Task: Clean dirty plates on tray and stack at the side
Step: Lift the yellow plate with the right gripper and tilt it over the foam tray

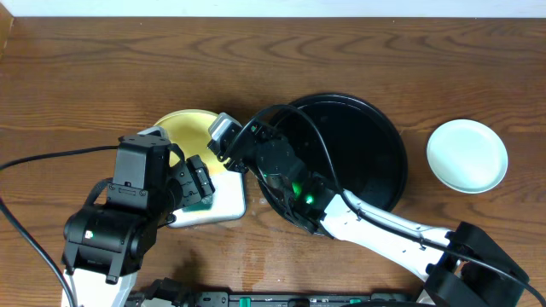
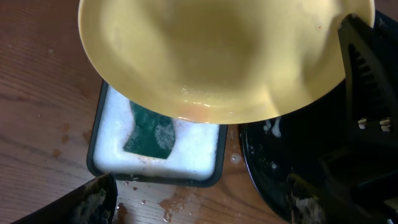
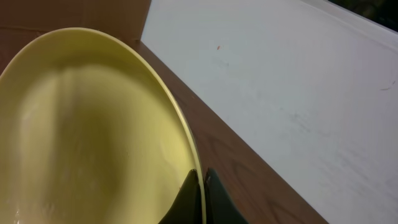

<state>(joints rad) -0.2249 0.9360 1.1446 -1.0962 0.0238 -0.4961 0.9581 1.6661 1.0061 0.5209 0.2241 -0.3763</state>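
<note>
**Much is covered here**

We see the right tool (image 3: pixel 200 190) clenched on the yellow plate (image 1: pixel 189 130) at its rim, above the white tray (image 2: pixel 155 177), whose far end it hides. The left tool (image 2: pixel 199 202) hangs released over that tray. An arm covers part of the black tray (image 1: pixel 375 145). A mint plate (image 1: pixel 467 155) sits on the bench.

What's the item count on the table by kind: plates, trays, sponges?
Plates: 2, the pale yellow round plate and the pale mint-green round plate
Trays: 2, the round glossy black tray and the white rectangular dark-rimmed tray
Sponges: 1, the green sponge lying in the white tray's foam
Total: 5
</note>
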